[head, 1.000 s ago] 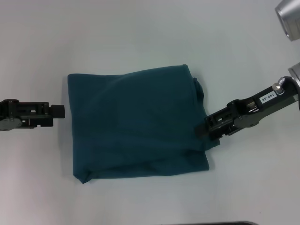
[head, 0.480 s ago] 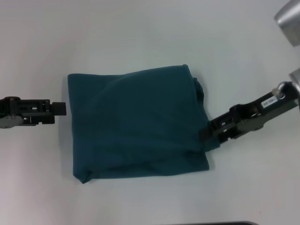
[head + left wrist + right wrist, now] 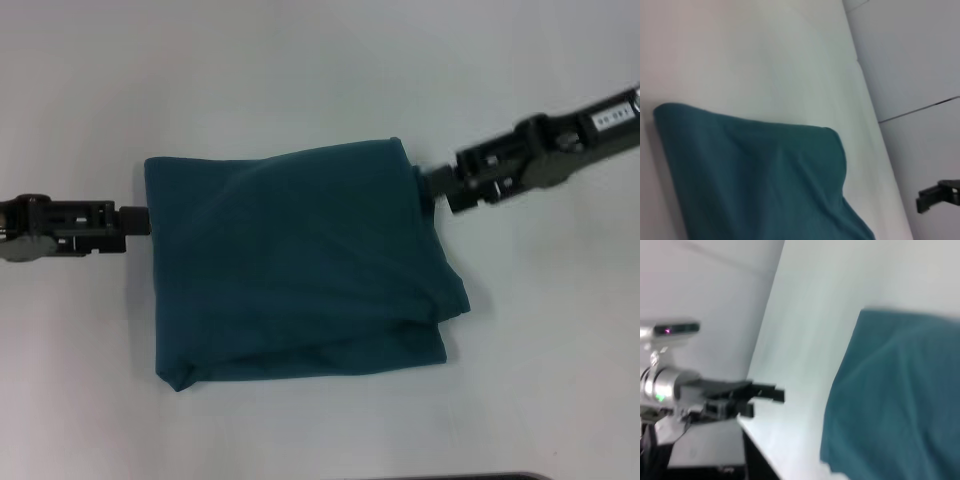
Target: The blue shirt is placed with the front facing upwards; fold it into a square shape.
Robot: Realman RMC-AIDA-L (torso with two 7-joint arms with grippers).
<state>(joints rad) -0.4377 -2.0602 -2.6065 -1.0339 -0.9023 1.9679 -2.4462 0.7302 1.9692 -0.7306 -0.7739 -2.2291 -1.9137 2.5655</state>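
Observation:
The blue shirt (image 3: 295, 265) lies folded into a rough square in the middle of the white table, plain teal side up, with no letters showing. Its lower right corner (image 3: 455, 300) sticks out past the layer beneath. My left gripper (image 3: 135, 220) is held above the table near the middle of the shirt's left edge. My right gripper (image 3: 438, 183) is at the shirt's upper right edge, beside a small bulge of cloth. The left wrist view shows the shirt (image 3: 755, 180) and the right gripper (image 3: 935, 196) far off. The right wrist view shows the shirt (image 3: 895, 400) and the left gripper (image 3: 765, 392).
The white table (image 3: 300, 70) spreads around the shirt on every side. A dark edge (image 3: 450, 477) shows at the table's near side. In the right wrist view the table's edge (image 3: 752, 440) drops off below the left arm.
My right gripper has moved from the shirt's lower right edge up to its upper right edge. The lower right corner still sticks out to the right. My left gripper has moved right to the shirt's edge.

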